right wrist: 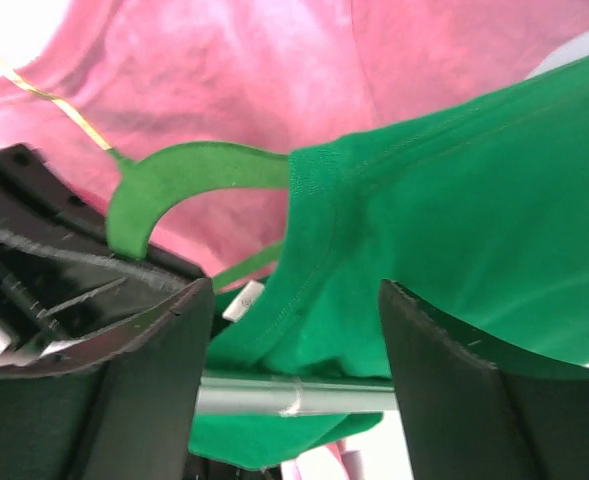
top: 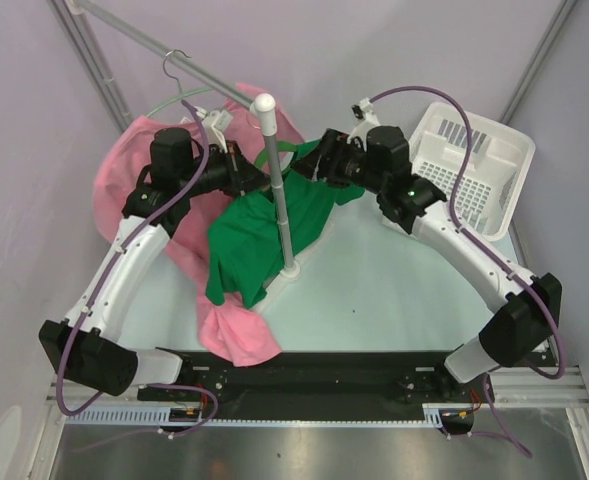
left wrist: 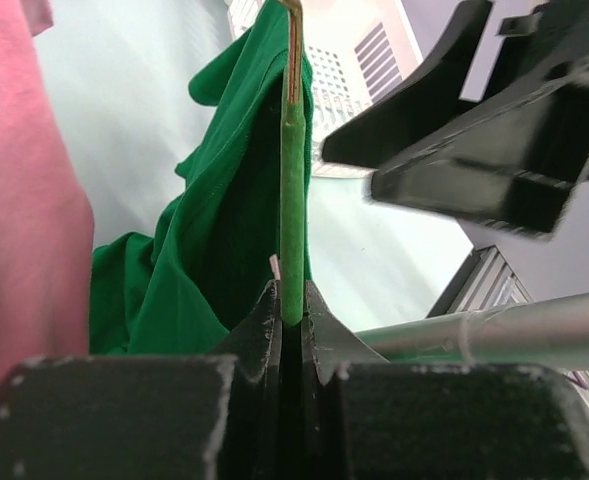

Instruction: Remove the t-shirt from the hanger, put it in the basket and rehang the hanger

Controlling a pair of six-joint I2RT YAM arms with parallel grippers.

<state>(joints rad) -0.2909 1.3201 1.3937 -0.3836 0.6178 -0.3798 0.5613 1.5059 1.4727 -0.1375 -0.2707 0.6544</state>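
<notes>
Green t-shirt (top: 254, 240) hangs over the middle of the table (top: 404, 290), draped on a green hanger (left wrist: 292, 200) right beside the white stand (top: 280, 200), its cloth falling toward the near left.

From where I stand, the nearest thing is the black mounting strip that carries both arm bases. Beyond it is the smooth, pale blue-green tabletop. A corner of a pink t-shirt (top: 236, 335) lies on the table just in front of the green one. The rest of the pink one rises behind it and to the left.

The green shirt is a plain deep green, bunched into long folds, with a stitched neck band and a small white label inside.

The left gripper (left wrist: 292, 305) is clamped on the hanger's green stem, with its fingers pressed against it from both sides. The right gripper (right wrist: 294, 340) stands wide. Its fingers are on either side of the shirt's neck edge, and I can't see them touching it.

Farther back on the right, a white basket (top: 519, 150) sits at the table's corner, and its slotted floor and walls show. A metal rail (top: 164, 50) runs from the top of the stand away to the far left. Pale lilac walls (top: 24, 120) close the room in.
</notes>
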